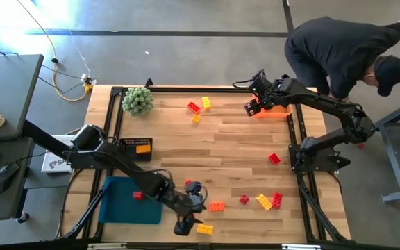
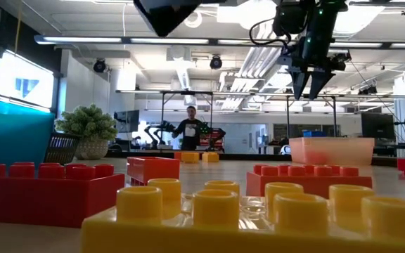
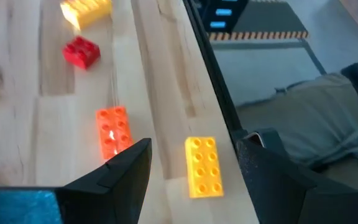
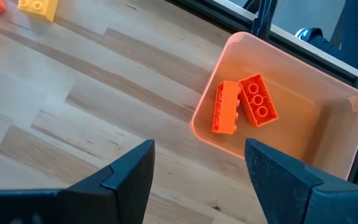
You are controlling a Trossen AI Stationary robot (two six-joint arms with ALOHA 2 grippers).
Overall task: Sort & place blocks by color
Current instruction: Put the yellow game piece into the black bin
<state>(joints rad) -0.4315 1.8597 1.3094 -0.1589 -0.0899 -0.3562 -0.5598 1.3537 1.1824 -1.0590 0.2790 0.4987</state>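
Small studded blocks lie scattered on the wooden table. Near the front edge lies a yellow block [image 1: 204, 228] [image 3: 203, 165], with an orange one [image 3: 113, 132] and a red one [image 3: 81, 51] beyond it. My left gripper [image 1: 188, 225] [image 3: 194, 146] hovers open just short of the yellow block, slanting down. My right gripper [image 1: 254, 107] [image 4: 201, 146] hangs open above the table by the orange tray [image 4: 328, 143] at the far right. Two orange blocks [image 4: 241, 106] lie in that tray. A red block [image 1: 138, 195] rests in the blue tray [image 1: 120, 208].
A green plant ball [image 1: 138, 101] stands at the far left, and a black basket [image 1: 136, 141] with a yellow-orange block sits near it. More blocks lie at the far middle [image 1: 198, 107] and near right [image 1: 264, 202]. A person [image 1: 346, 48] bends over beyond the table's far right corner.
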